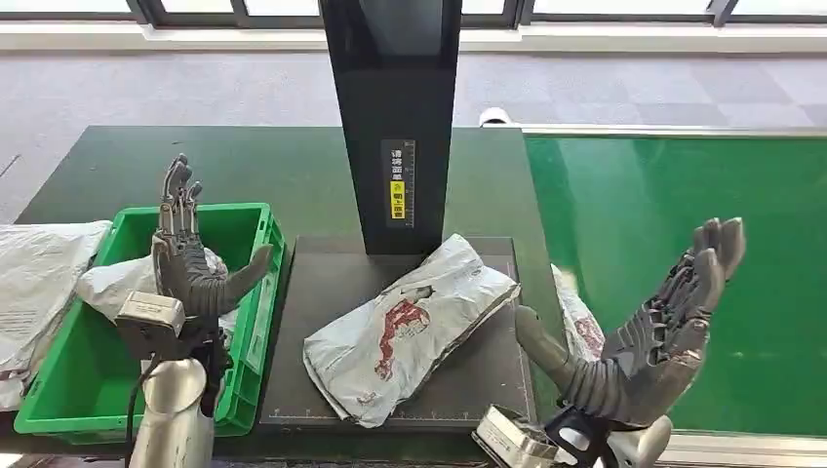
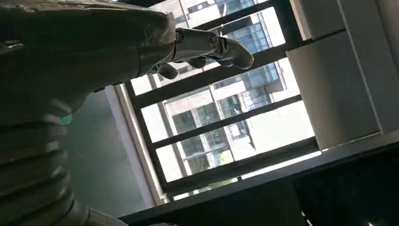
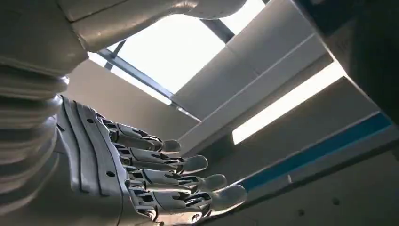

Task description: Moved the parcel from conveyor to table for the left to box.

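A grey plastic parcel with a red print lies flat on the dark scale plate in front of the black post. My left hand is raised above the green box, fingers spread, holding nothing. My right hand is lifted palm-up to the right of the parcel, apart from it and empty, its fingers stretched out. Another grey parcel shows partly behind my right hand, at the edge of the green conveyor. In the left wrist view my left hand points toward the windows.
The green box holds a pale bag. More grey bags lie piled left of the box. The black post rises at the back of the plate. The dark table runs behind, carpeted floor beyond.
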